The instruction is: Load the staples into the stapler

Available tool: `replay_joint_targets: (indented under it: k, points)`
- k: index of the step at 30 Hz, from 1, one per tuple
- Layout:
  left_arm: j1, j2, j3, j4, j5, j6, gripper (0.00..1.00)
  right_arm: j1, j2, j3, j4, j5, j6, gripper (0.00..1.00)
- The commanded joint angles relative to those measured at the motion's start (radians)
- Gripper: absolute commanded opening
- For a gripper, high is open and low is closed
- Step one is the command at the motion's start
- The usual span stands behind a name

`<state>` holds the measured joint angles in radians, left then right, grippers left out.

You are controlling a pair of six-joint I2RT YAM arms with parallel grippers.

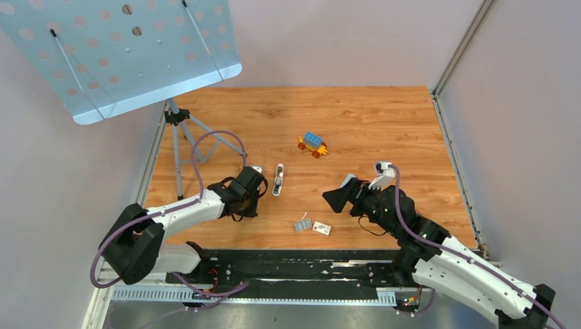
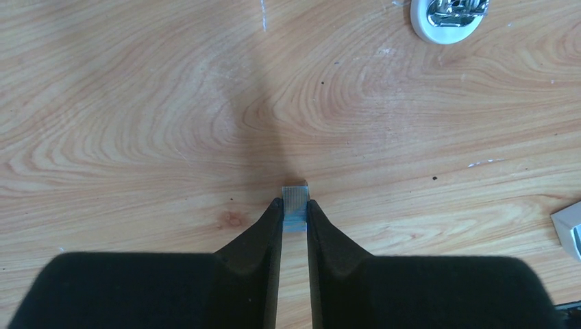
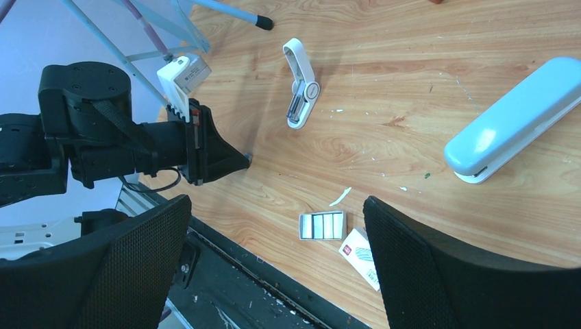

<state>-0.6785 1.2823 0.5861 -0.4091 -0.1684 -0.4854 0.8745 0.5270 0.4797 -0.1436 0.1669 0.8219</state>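
My left gripper (image 2: pixel 295 204) is shut on a short grey ribbed staple strip (image 2: pixel 295 197), whose tip is at the wooden table top. In the top view this gripper (image 1: pixel 255 181) is just left of a small white hinged tool (image 1: pixel 278 179). More staples (image 3: pixel 322 225) lie in a small open tray (image 1: pixel 302 224) near the front edge. The light blue stapler (image 3: pixel 514 120) lies closed on the table to the right of the tray; in the top view my right arm hides it. My right gripper (image 3: pixel 277 205) is open and empty above the tray, and it also shows in the top view (image 1: pixel 339 197).
A white printed box (image 3: pixel 363 257) lies beside the tray. A toy car of bricks (image 1: pixel 312 144) stands further back. A music stand (image 1: pixel 116 55) on a tripod (image 1: pixel 181 137) stands at the back left. The black rail (image 1: pixel 308 264) runs along the front edge.
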Motion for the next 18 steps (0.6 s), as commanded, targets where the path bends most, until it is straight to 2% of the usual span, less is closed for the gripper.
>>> replay_joint_targets:
  k: [1,8,18]
  points:
    - [-0.005,-0.034,0.05,-0.016,-0.006,0.024,0.18,-0.009,0.026,0.014,-0.03,0.01,0.0,1.0]
    - [-0.004,-0.023,0.143,-0.011,0.008,0.058,0.17,-0.009,0.135,0.038,-0.051,-0.003,-0.021,1.0]
    - [-0.004,0.155,0.328,0.054,0.062,0.08,0.17,-0.009,0.226,0.064,-0.063,-0.007,-0.073,1.0]
